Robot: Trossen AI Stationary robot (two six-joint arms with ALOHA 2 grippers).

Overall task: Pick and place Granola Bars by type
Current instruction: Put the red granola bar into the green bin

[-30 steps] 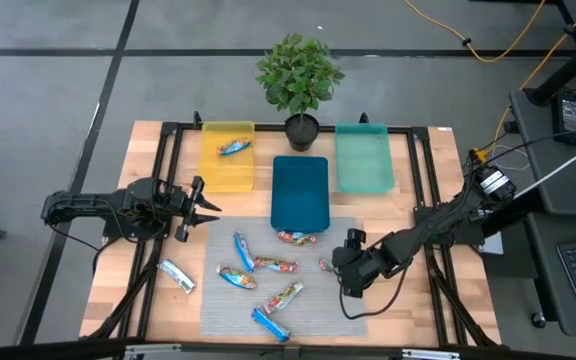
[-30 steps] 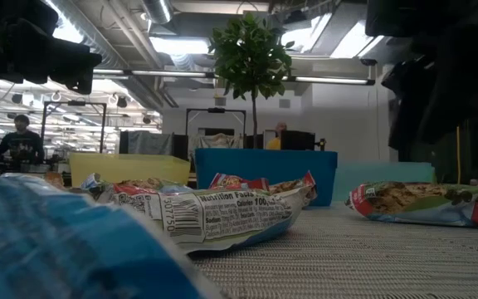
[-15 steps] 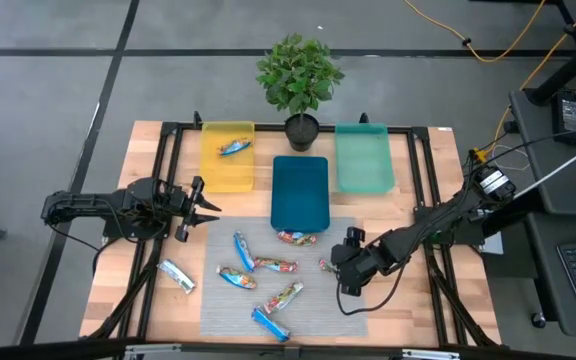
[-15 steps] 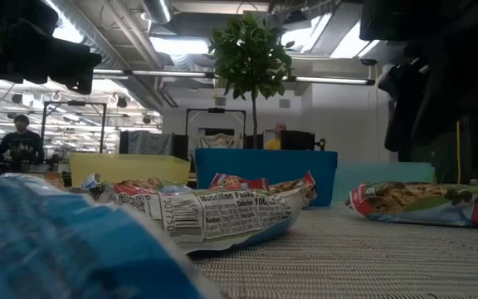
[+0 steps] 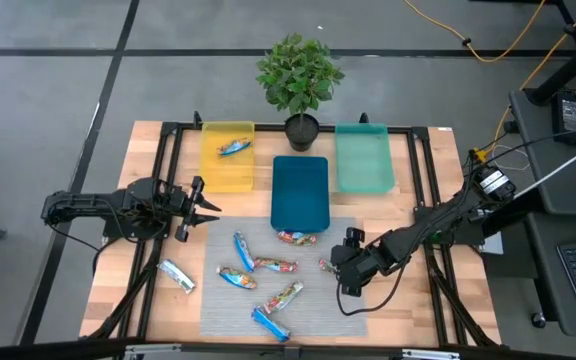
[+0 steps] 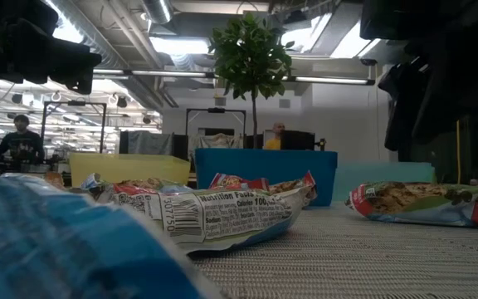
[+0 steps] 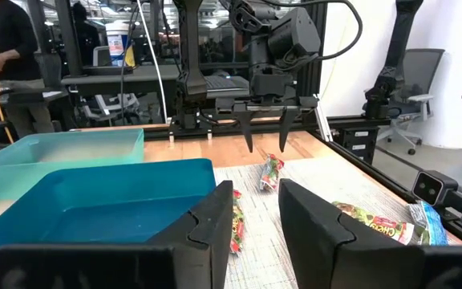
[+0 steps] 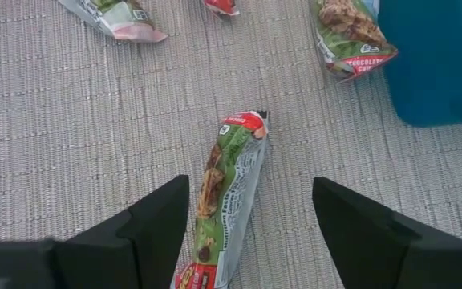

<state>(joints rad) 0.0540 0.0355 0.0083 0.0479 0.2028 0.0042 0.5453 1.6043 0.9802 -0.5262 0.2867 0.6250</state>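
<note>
Eight Granola Bars (image 5: 275, 265) lie on the grey mat (image 5: 353, 315) and table, one in the yellow tray (image 5: 211, 172). Right claw (image 8: 245, 210) spreads wide over one bar (blue tray (image 5: 299, 195) beside); left claw (image 5: 211, 207), narrow, waits left.

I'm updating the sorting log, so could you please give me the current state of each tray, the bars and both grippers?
Yellow tray: holds one bar.
Blue tray: empty.
Teal tray: empty.
Bars on the mat: lying loose, unsorted.
Bar off the mat: lying on the wood.
Right gripper: open, straddling a green-and-red bar.
Left gripper: empty, beside the yellow tray.
</note>
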